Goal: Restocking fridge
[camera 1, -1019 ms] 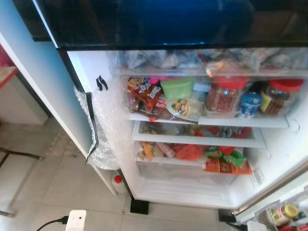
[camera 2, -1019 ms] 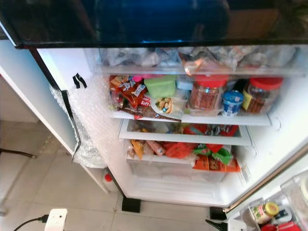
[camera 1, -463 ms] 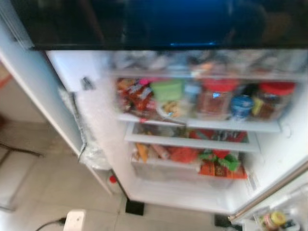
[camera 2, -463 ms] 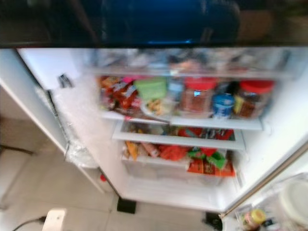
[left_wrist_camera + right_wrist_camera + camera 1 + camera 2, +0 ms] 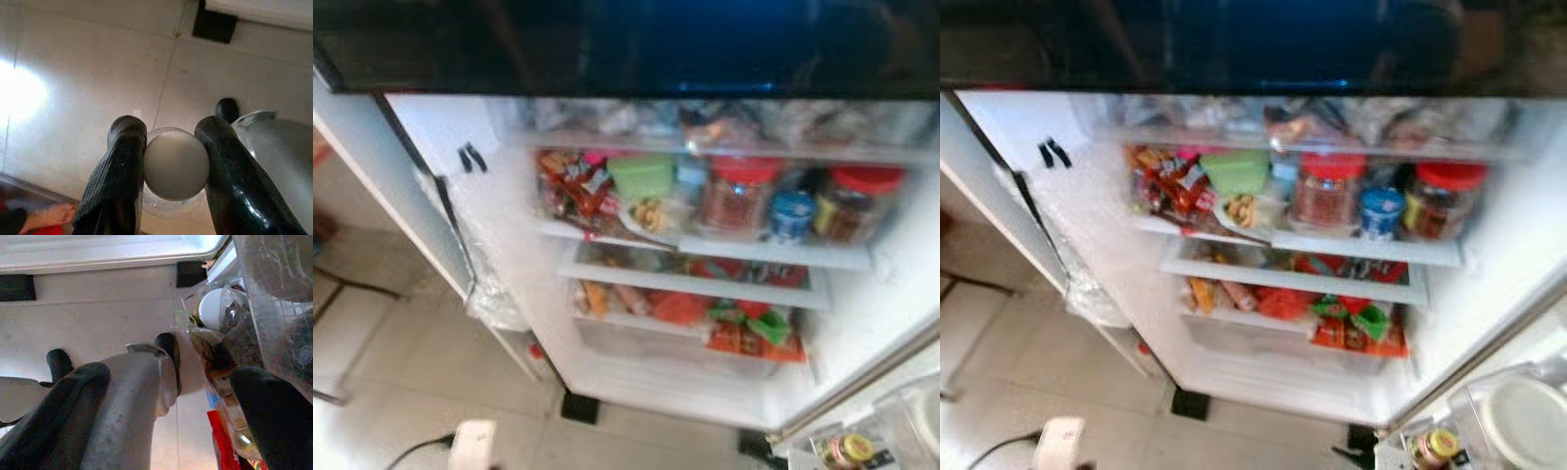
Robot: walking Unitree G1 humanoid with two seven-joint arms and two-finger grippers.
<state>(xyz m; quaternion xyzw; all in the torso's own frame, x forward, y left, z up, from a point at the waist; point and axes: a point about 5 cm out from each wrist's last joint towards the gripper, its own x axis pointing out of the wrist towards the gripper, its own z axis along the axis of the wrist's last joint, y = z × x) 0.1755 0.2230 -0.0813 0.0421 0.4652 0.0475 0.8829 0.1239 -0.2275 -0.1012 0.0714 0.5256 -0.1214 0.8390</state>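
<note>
The fridge (image 5: 450, 137) stands open before me, its shelves packed. On the middle shelf (image 5: 773, 253) are two red-lidded jars (image 5: 736, 191), a blue-lidded tub (image 5: 792, 213), a green box (image 5: 642, 174) and snack packets (image 5: 576, 186). More packets (image 5: 744, 333) lie on the lower shelves. In the left wrist view my left gripper (image 5: 170, 128) is shut on a clear bottle by its white ribbed cap (image 5: 176, 164), over the tiled floor. My right gripper (image 5: 161, 396) is open, fingers (image 5: 54, 416) wide apart, near the door's packed bins (image 5: 230, 333).
The open door's shelf (image 5: 1489, 431) at the lower right holds a yellow-lidded jar (image 5: 847, 450) and a white-lidded container (image 5: 1528, 421). A white part of my left arm with a black cable shows above the tiled floor. A red-capped bottle (image 5: 536, 351) stands beside the fridge's foot. Bubble wrap (image 5: 494, 294) hangs along the left wall.
The whole picture has shifted and blurred, so the camera moved. The white-lidded container in the door has come into view. The fridge's contents stay put.
</note>
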